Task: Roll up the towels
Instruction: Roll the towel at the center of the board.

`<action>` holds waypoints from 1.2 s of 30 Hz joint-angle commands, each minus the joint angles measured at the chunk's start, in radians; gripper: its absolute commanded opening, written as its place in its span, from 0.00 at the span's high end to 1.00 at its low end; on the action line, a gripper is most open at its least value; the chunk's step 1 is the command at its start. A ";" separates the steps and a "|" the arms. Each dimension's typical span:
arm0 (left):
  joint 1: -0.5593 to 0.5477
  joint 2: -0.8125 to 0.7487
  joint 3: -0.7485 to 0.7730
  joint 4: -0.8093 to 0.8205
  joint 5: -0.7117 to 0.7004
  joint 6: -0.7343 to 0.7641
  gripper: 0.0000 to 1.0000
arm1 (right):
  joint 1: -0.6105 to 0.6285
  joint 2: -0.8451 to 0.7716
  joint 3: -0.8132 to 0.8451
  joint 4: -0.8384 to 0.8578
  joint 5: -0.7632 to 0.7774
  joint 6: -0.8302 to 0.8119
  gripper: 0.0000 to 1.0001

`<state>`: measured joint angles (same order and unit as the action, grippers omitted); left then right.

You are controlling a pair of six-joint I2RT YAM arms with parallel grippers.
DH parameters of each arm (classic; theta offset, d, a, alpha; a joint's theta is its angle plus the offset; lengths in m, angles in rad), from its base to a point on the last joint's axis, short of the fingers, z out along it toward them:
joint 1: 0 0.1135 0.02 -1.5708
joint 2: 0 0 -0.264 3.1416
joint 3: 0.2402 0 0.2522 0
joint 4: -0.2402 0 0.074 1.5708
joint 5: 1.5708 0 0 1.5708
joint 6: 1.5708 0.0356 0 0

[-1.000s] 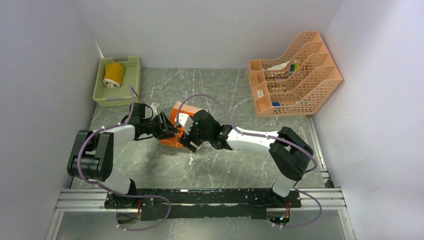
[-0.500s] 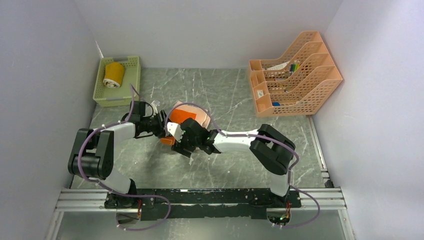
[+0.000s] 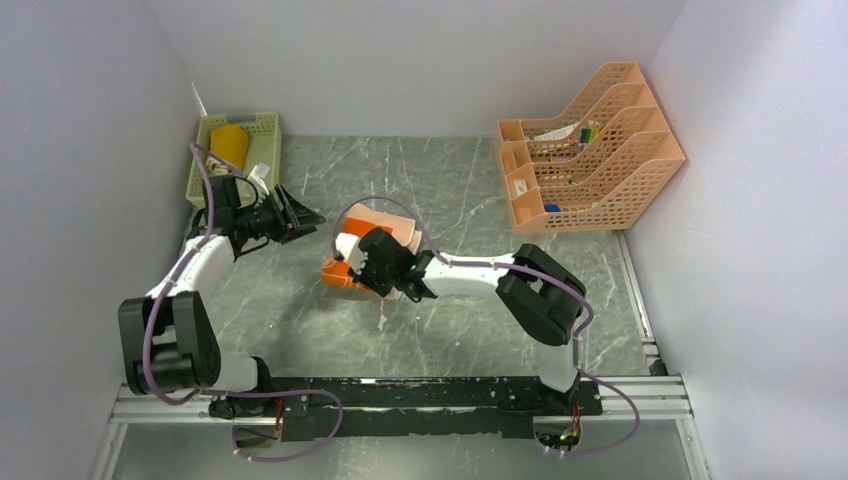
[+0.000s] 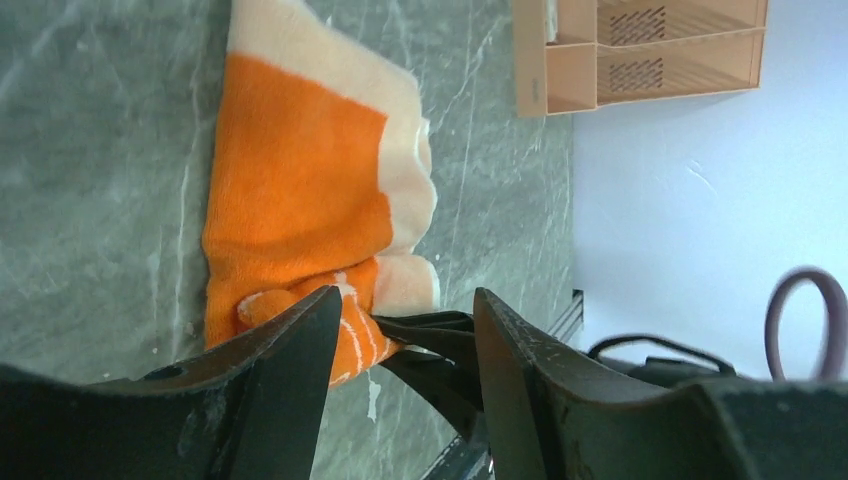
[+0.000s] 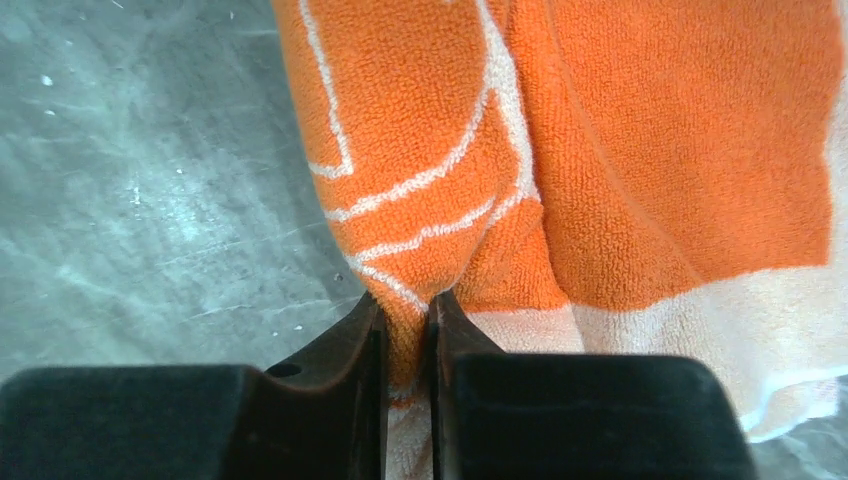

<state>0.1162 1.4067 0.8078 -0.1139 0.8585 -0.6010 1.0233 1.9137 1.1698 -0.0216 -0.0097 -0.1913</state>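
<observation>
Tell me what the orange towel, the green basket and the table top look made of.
The orange towel: cotton-like terry, matte; a fuzzy looped pile shows. The green basket: probably moulded plastic; regular mesh holes in its walls. The table top: grey-green with white veins, faint sheen; stone or printed laminate, cannot tell which.

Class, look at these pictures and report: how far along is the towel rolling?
Done: the mustard-yellow towel sits rolled in the green basket. In hand: the right gripper is shut on a fold of the orange towel; the left gripper is open, apart from it. Left: the orange towel lies mostly flat on the table, so its roll looks barely begun.
</observation>
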 commanded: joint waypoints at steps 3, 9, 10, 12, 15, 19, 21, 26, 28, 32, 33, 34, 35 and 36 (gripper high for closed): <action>0.006 -0.075 0.039 -0.175 0.032 0.161 0.36 | -0.109 -0.016 0.045 -0.164 -0.427 0.219 0.97; 0.002 -0.091 -0.022 -0.166 0.078 0.174 0.36 | -0.242 0.068 0.102 -0.179 -0.701 0.351 0.95; 0.001 -0.091 -0.034 -0.160 0.080 0.171 0.36 | -0.261 0.092 0.126 -0.192 -0.738 0.367 0.95; -0.008 -0.092 -0.053 -0.139 0.087 0.160 0.36 | -0.288 0.159 0.178 -0.208 -0.793 0.397 0.93; -0.037 -0.088 -0.088 -0.077 0.073 0.121 0.35 | -0.310 0.255 0.276 -0.277 -0.840 0.392 0.89; -0.079 -0.048 -0.126 0.047 0.063 0.044 0.35 | -0.364 0.331 0.313 -0.260 -0.909 0.440 0.86; -0.121 -0.021 -0.137 0.102 0.048 0.019 0.35 | -0.391 0.349 0.314 -0.243 -0.948 0.459 0.82; -0.136 0.125 -0.147 0.274 0.045 -0.054 0.38 | -0.423 0.381 0.367 -0.310 -0.960 0.420 0.79; -0.136 0.180 -0.138 0.348 0.041 -0.102 0.39 | -0.423 0.385 0.390 -0.340 -0.954 0.399 0.79; -0.136 0.258 -0.090 0.395 -0.009 -0.138 0.40 | -0.421 0.353 0.395 -0.349 -0.906 0.387 0.72; -0.136 0.269 -0.077 0.397 -0.019 -0.141 0.40 | -0.417 0.330 0.390 -0.348 -0.867 0.376 0.65; -0.136 0.277 -0.066 0.395 -0.028 -0.139 0.40 | -0.412 0.295 0.381 -0.341 -0.812 0.360 0.58; -0.136 0.284 -0.058 0.384 -0.039 -0.135 0.40 | -0.401 0.255 0.369 -0.330 -0.756 0.338 0.53; -0.136 0.288 -0.050 0.372 -0.051 -0.129 0.40 | -0.390 0.213 0.354 -0.317 -0.688 0.321 0.48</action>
<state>-0.0170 1.6707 0.7067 0.1936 0.8936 -0.7265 0.6182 2.2421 1.5574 -0.3283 -0.9699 0.2291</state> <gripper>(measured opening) 0.599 0.425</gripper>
